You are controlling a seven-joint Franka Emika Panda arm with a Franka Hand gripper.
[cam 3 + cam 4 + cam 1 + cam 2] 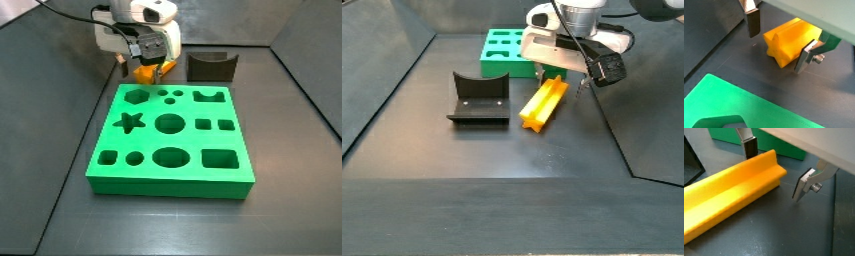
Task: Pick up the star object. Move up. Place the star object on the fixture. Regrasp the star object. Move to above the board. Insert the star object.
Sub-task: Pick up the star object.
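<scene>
- In a side view the board [171, 140], a thick bright-green slab, lies nearest on the dark floor, with a star-shaped cut-out [128, 123] toward its left edge among round, square and hexagonal holes.
- Past the board's far edge, the gripper [150, 72] hangs low on the left of the scene, over the star object [144, 72], of which only a small orange patch shows there.
- Farther back and to the right stands the fixture [210, 66], a dark bracket, apart from both the board and the gripper.
- In a side view from the opposite end, the star object [543, 105] lies flat on the floor as a long orange-yellow bar, just right of the fixture [477, 98], with the board [510, 52] beyond it.
- The gripper [564, 77] is down at the bar's far end.
- In both wrist views the jaws stand open: the bar [791, 42] sits between the fingers [753, 22], gaps visible on either side, and no pad is clearly pressing it.
- In a wrist view the ridged bar [731, 193] runs along the floor away from the fingers [804, 184], a corner of green slab [791, 150] behind.
</scene>
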